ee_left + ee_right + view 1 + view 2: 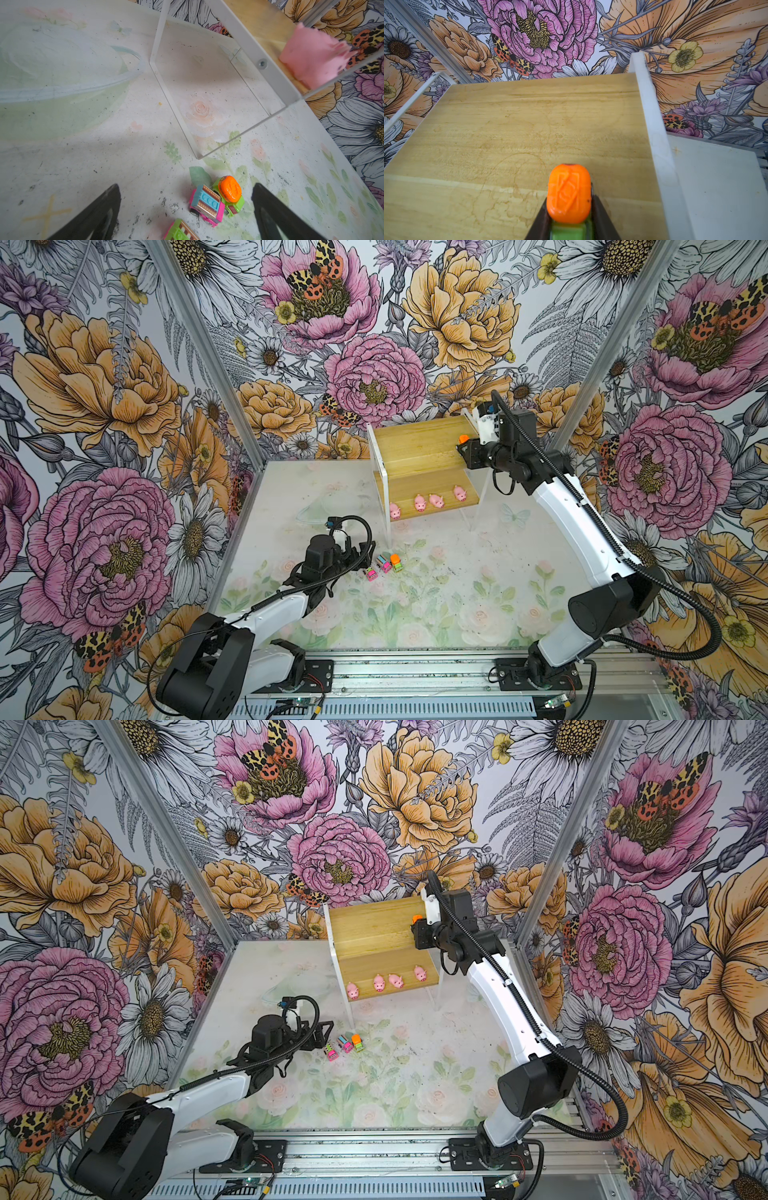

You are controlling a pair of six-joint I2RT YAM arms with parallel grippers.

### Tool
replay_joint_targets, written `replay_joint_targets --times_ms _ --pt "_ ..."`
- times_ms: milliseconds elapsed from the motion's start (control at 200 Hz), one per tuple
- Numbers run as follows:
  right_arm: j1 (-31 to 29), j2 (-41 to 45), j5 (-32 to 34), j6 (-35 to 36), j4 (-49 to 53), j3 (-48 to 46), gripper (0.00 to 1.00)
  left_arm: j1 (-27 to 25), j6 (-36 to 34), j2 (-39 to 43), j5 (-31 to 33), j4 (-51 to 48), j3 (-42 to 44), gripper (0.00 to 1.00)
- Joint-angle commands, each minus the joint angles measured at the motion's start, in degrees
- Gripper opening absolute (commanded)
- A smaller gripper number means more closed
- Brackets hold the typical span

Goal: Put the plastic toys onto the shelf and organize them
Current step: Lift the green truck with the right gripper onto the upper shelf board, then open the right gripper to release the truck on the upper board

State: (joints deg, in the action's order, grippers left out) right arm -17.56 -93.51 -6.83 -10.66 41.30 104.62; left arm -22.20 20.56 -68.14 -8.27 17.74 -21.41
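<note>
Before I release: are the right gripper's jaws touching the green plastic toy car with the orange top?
Touching. The right wrist view shows the green plastic toy car with the orange top pinched between the jaws of the right gripper.

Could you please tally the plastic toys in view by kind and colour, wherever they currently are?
Pink pigs: 4
Pink cars: 2
Green cars with orange tops: 2
Total: 8
</note>
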Motion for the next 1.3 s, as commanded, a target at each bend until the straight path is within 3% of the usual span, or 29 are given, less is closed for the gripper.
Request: replay_joint_targets --times_ms 0,460,746,976,1291 --pt "-0.19 -0.2 1.6 -0.5 0.67 -0.82 0.25 0.49 -0.78 -0.53 -1.11 -0.16 -1.55 0.99" --pt "-0.27 1.65 1.51 -0.24 0.63 -1.08 0.52 0.4 -0.77 -0.77 -1.28 -0.07 -1.62 0.99" --pt "-1.05 3.37 1.66 0.36 0.37 -0.73 0.56 0.4 -0.78 -0.77 -1.18 0.01 -1.44 0.99" --pt "-2.87 6.77 4.81 1.62 0.46 -1.15 0.7 0.4 -0.61 -0.67 -1.41 0.02 -1.62 0.99" --pt "-3.11 12.48 7.79 2.88 0.62 -4.59 0.74 0.25 -0.6 0.46 -1.2 0.01 -0.85 0.99"
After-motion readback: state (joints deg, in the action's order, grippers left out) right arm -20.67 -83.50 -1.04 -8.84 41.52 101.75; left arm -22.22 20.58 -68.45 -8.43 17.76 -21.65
